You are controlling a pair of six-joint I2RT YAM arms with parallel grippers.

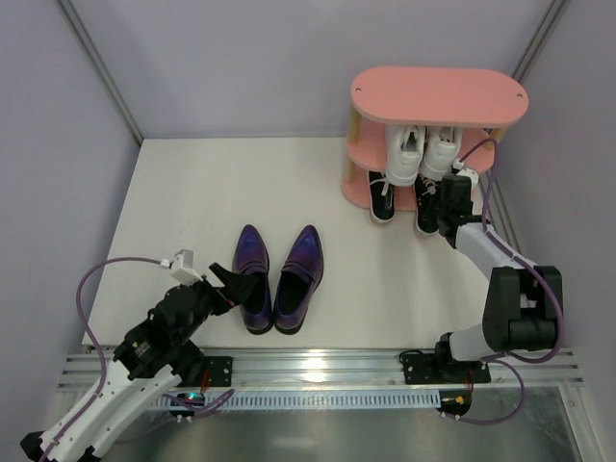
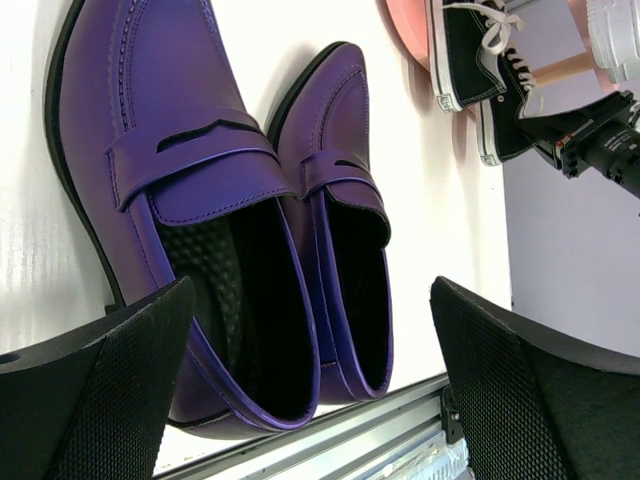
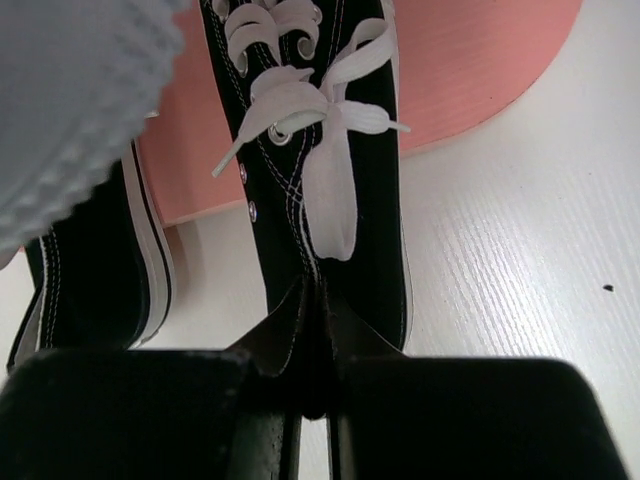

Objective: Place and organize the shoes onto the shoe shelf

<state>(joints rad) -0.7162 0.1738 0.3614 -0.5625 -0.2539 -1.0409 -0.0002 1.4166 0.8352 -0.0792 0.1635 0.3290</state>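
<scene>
Top view: the pink shelf [image 1: 439, 94] stands at the upper right of the frame, oval boards on pale wooden posts; the white sneakers [image 1: 422, 152] sit under its top board; the black sneakers [image 1: 382, 197] lie at its foot, partly on the lowest board and partly on the white surface [image 1: 173, 202]; the right claw [image 1: 450, 200] is at the rear of the right-hand one; the purple loafers [image 1: 300, 265] lie side by side at centre, well apart from the shelf, with the left claw [image 1: 226, 287] just beside their heels

Left wrist view: the left claw [image 2: 312, 295] stands wide open and holds nothing, its textured black fingers [image 2: 110, 390] either side of the heel ends; the loafers [image 2: 190, 170] are glossy and smooth, with a stitched strap and a dimpled lining; they look stiff-walled and probably slippery outside, so the rim of the opening near the heel, one finger inside, seems the surest hold

Right wrist view: the right claw [image 3: 315, 370] is closed tight, pinching what looks like the thin cloth at the mouth of the black sneaker [image 3: 340, 200]; its toe rests on the pink board, its rear on the surface; soft canvas, likely light, with a rubber sole that should grip the board; such a thin pinch may let the shoe swing, and the loose white laces [image 3: 325, 170] could snag
</scene>
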